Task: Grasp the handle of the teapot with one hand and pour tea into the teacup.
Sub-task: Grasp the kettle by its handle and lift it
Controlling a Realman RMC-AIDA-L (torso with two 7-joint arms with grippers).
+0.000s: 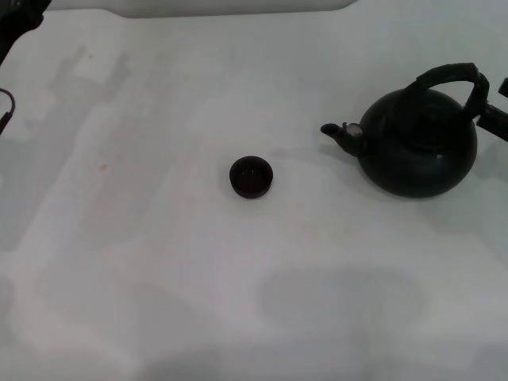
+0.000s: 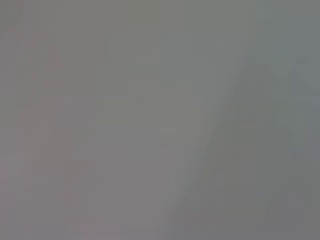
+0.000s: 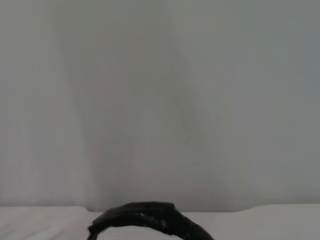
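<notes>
Squat and glossy black, the teapot (image 1: pixel 419 143) sits upright on the white table (image 1: pixel 159 262), well right of the teacup (image 1: pixel 252 176), its black-tipped spout facing it. Its ribbed handle (image 1: pixel 452 79) arches overhead. Right gripper (image 1: pixel 496 117) touches the handle's far side; jaws open. Left arm (image 1: pixel 9 32) idles far left.

In the head view, the right gripper (image 1: pixel 496 111) is cut off by the picture's edge beside the thick black arched handle (image 1: pixel 452 79). The left arm is only a dark sliver at the far left corner. The right wrist view shows only the handle's top (image 3: pixel 145 220), its lower part cut off.
</notes>
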